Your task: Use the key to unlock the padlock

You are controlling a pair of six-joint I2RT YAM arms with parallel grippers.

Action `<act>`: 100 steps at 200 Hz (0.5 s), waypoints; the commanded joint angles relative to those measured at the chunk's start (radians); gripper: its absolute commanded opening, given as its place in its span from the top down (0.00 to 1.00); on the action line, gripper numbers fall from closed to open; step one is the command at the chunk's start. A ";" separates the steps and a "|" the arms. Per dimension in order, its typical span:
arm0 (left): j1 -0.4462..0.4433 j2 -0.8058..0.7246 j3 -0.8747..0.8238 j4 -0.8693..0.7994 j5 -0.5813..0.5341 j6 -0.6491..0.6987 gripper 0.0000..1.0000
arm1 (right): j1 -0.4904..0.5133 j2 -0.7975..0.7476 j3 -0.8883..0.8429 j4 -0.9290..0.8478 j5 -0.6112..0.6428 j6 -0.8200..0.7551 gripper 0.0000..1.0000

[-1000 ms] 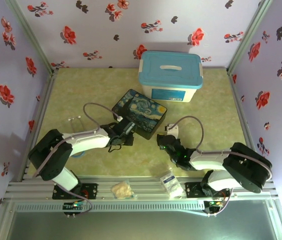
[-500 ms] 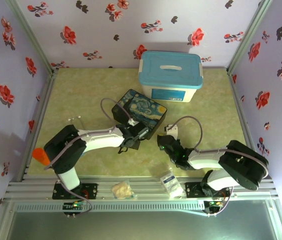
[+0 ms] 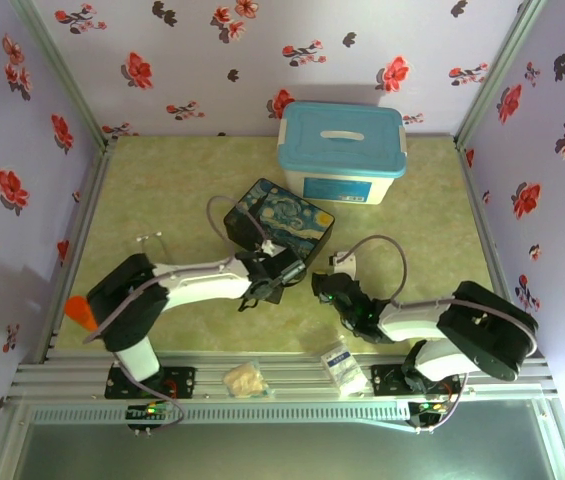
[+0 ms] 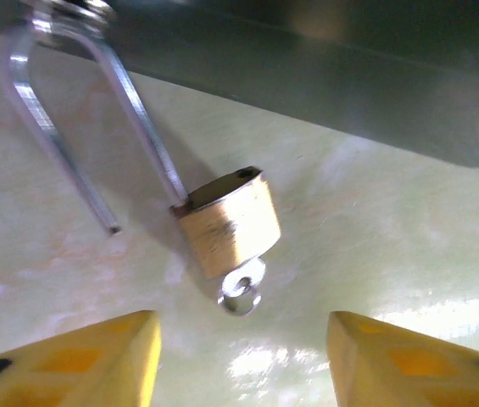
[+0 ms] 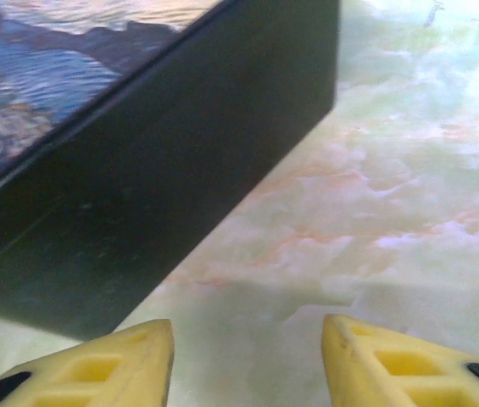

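padlock (image 4: 228,225): brass-gold body, silver shackle
key (image 4: 242,288): silvery-grey
my left fingers (image 4: 69,356): yellow, black marks
my right fingers (image 5: 95,369): same yellow and black
box (image 5: 180,127): black side, swirling blue painted lid
table (image 5: 409,186): pale green marbling, pinkish veins
tub (image 3: 342,185): white, teal lid
walls (image 3: 212,40): lilac, red and dark flowers

top view high, looking down on whole table (image 3: 162,190); wrist views close, low; right shares painted box (image 3: 280,225).

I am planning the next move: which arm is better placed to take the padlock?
Left. The open left gripper has the padlock straight ahead, in line with its opening. The open right gripper faces the dark side of the box.
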State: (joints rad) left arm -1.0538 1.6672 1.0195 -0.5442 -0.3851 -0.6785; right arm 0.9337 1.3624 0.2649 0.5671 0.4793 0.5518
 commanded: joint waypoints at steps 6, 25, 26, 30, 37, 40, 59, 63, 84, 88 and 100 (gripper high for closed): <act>0.112 -0.220 -0.114 0.122 0.121 0.003 0.34 | -0.005 -0.056 -0.006 0.084 -0.116 -0.025 0.45; 0.225 -0.336 -0.207 0.235 0.262 0.009 0.33 | 0.008 -0.052 0.035 0.059 -0.187 -0.036 0.42; 0.229 -0.340 -0.211 0.239 0.265 0.009 0.33 | 0.010 -0.051 0.036 0.059 -0.188 -0.035 0.42; 0.249 -0.358 -0.220 0.249 0.272 0.015 0.33 | 0.016 -0.048 0.041 0.064 -0.191 -0.036 0.41; 0.276 -0.380 -0.230 0.257 0.276 0.029 0.31 | 0.029 -0.042 0.050 0.072 -0.191 -0.034 0.41; 0.282 -0.386 -0.232 0.258 0.276 0.035 0.30 | 0.035 -0.039 0.054 0.075 -0.189 -0.032 0.41; 0.340 -0.391 -0.207 0.248 0.286 0.109 0.27 | 0.070 0.001 0.095 0.091 -0.195 -0.021 0.42; 0.355 -0.386 -0.204 0.248 0.286 0.118 0.26 | 0.077 0.012 0.107 0.089 -0.199 -0.021 0.42; 0.465 -0.366 -0.196 0.312 0.361 0.143 0.23 | 0.104 0.075 0.169 0.087 -0.194 -0.016 0.42; 0.485 -0.360 -0.194 0.330 0.370 0.152 0.23 | 0.108 0.093 0.181 0.087 -0.192 -0.015 0.42; 0.535 -0.340 -0.168 0.356 0.371 0.163 0.22 | 0.121 0.134 0.218 0.090 -0.179 -0.014 0.42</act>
State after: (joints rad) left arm -0.6052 1.2930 0.8112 -0.2813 -0.0788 -0.5846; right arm 1.0306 1.4296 0.4122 0.6319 0.2985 0.5339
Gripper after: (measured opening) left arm 0.772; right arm 0.582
